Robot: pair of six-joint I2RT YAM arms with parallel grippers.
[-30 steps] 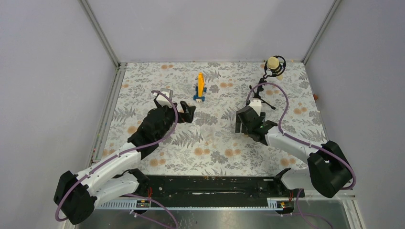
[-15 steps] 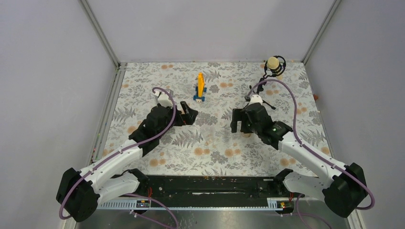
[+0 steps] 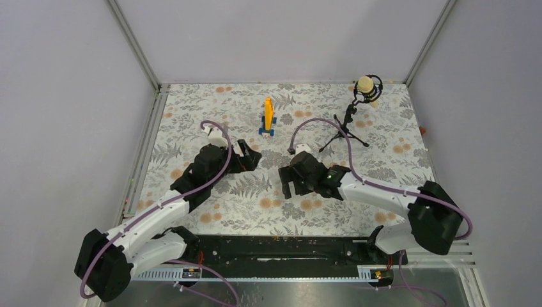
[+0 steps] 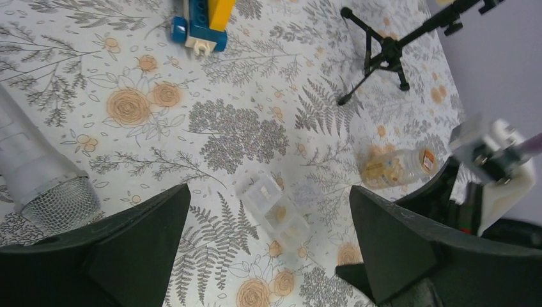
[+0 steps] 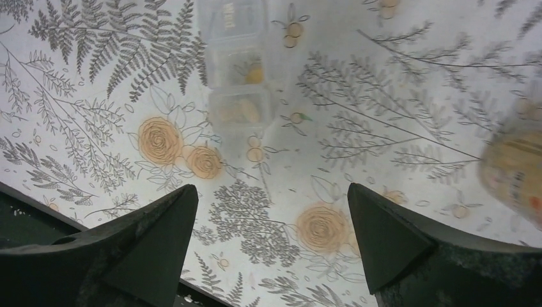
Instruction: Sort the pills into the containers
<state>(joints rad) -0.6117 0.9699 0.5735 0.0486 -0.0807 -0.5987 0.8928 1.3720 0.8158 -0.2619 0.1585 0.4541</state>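
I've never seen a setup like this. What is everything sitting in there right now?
amber jar: 1, amber-tan and see-through, seems to lie on its side near the right arm's wrist
clear container: 1, colourless, compartments in a row with tan pills in some, mid-table
orange piece on a blue base: 1, upright, far middle
microphone on a tripod: 1, cream head and black stand, far right
grey tube: 1, mesh end, lying by the left claw
floral tablecloth: 1, white with grey ferns and orange flowers
left claw: 1, black, open, raised to the left of the clear container
right claw: 1, black, open, just beside the clear container
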